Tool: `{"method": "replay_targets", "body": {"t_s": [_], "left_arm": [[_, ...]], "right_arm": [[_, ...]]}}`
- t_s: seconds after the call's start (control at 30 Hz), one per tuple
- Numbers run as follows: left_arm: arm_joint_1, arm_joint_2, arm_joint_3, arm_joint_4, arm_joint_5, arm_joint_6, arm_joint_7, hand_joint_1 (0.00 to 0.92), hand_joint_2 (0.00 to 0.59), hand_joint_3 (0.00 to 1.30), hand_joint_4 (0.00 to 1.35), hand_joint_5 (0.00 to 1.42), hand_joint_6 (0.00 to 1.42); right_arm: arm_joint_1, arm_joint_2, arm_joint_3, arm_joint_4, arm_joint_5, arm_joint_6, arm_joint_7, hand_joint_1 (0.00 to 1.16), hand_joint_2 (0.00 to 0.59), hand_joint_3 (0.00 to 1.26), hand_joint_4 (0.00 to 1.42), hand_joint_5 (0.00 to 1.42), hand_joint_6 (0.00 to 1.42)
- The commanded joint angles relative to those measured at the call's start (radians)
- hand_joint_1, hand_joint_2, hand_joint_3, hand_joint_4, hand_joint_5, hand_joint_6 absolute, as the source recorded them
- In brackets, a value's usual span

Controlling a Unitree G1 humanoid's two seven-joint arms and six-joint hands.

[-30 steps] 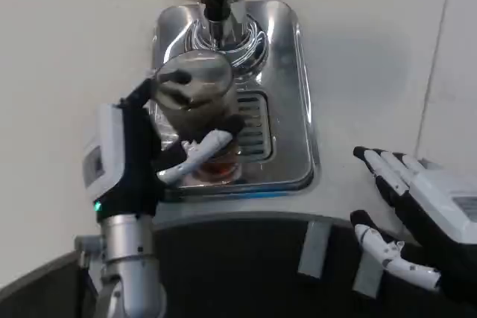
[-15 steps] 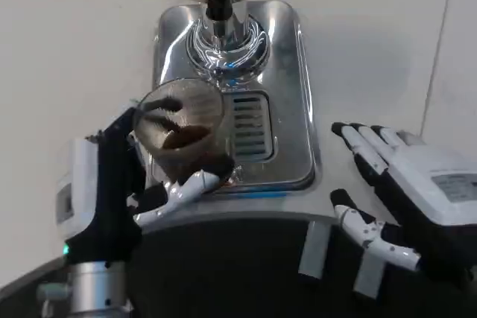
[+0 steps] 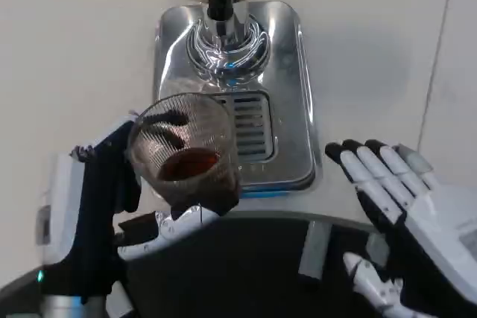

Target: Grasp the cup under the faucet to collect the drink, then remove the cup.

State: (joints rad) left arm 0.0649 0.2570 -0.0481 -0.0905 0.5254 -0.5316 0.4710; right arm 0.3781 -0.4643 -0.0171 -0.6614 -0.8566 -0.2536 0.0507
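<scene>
Readable text: none is found in the head view.
Drip tray [image 3: 287, 72]: no brand or label is made out.
Cup [image 3: 186, 154]: no print is seen.

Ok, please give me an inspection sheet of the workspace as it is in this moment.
Surface: white table, bare where visible.
Job's things: ribbed clear cup with dark drink, lifted off the steel drip tray; faucet above the tray.
Clutter: nothing seen.
Robot hands: left robot hand holds the cup; right robot hand open, fingers spread, holding nothing.
Cables: nothing seen.
Surroundings: dark curved edge below the table.
</scene>
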Motion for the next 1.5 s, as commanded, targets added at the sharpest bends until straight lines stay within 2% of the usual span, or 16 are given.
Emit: {"method": "replay_targets", "body": {"t_s": [0.03,0.3,0.57,0.67,0.93,1.07,1.5], "left_arm": [[0.021,-0.006,0.002,-0.042,-0.005,-0.055,-0.020,0.651,0.066,1.12,1.11,1.38,1.42],[0.094,-0.001,-0.004,-0.111,0.028,-0.111,-0.050,0.644,0.072,1.12,1.11,1.39,1.42],[0.167,-0.007,-0.007,-0.150,0.038,-0.154,-0.092,0.642,0.073,1.12,1.11,1.39,1.42],[0.170,-0.011,-0.009,-0.154,0.040,-0.155,-0.101,0.642,0.073,1.12,1.11,1.39,1.42],[0.155,-0.007,-0.011,-0.149,0.065,-0.167,-0.120,0.642,0.074,1.13,1.11,1.39,1.42],[0.141,0.001,-0.011,-0.128,0.069,-0.173,-0.133,0.642,0.074,1.13,1.11,1.39,1.42],[0.125,-0.012,0.002,-0.129,0.082,-0.155,-0.131,0.642,0.074,1.12,1.11,1.39,1.42]], "right_arm": [[0.044,0.013,0.010,0.005,-0.053,-0.054,-0.061,0.00,0.586,0.00,0.00,0.00,0.00],[0.077,0.004,-0.019,-0.007,-0.078,-0.118,-0.101,0.00,0.586,0.00,0.00,0.00,0.00],[0.094,0.055,0.016,-0.043,-0.111,-0.123,-0.099,0.00,0.586,0.00,0.00,0.00,0.00],[0.097,0.065,0.016,-0.045,-0.111,-0.122,-0.099,0.00,0.586,0.00,0.00,0.00,0.00],[0.103,0.062,-0.016,-0.025,-0.076,-0.152,-0.122,0.00,0.586,0.00,0.00,0.00,0.00],[0.102,0.066,-0.014,-0.016,-0.082,-0.155,-0.121,0.00,0.586,0.00,0.00,0.00,0.00],[0.096,0.084,-0.006,0.019,-0.085,-0.151,-0.132,0.00,0.586,0.00,0.00,0.00,0.00]]}}
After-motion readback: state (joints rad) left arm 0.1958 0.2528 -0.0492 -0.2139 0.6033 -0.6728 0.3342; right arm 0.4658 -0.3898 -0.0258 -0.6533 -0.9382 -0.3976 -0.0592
